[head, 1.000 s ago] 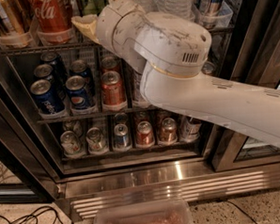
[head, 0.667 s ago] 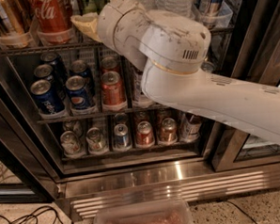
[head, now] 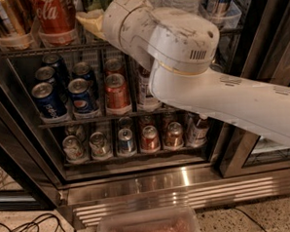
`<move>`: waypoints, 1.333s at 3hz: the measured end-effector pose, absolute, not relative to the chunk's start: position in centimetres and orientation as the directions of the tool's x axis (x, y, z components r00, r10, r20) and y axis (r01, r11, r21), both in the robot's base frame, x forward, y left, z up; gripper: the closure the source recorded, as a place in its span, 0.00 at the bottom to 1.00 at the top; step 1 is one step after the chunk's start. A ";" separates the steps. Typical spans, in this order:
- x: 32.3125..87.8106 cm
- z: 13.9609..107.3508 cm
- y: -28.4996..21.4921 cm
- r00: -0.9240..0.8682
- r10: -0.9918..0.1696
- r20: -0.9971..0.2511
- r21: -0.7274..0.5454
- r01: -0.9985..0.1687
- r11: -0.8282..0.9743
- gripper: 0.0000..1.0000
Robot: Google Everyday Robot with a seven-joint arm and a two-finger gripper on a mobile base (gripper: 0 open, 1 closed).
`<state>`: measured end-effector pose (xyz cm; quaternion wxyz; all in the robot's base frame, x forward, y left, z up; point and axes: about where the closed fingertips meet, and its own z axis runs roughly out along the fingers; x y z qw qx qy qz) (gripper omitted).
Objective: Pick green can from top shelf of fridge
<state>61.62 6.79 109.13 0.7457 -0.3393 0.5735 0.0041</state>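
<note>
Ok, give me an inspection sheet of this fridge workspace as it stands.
Surface: top shelf, wire rack bearing clear tubs.
Job's things: green can, barely visible behind the arm; fridge open.
Clutter: Coke can on top shelf; Pepsi cans on rack below.
Grippers: gripper at top shelf, right of Coke can.
Cables: black cables on floor, lower left.
Surroundings: plastic bin on floor before fridge.
</note>
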 end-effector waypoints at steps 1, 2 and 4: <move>61.9 109.4 7.3 0.347 -0.381 -0.857 -0.503 -0.402 0.765 0.82; 62.1 110.3 8.9 0.355 -0.379 -0.855 -0.507 -0.417 0.754 1.00; 61.6 112.7 11.0 0.377 -0.373 -0.848 -0.518 -0.441 0.733 1.00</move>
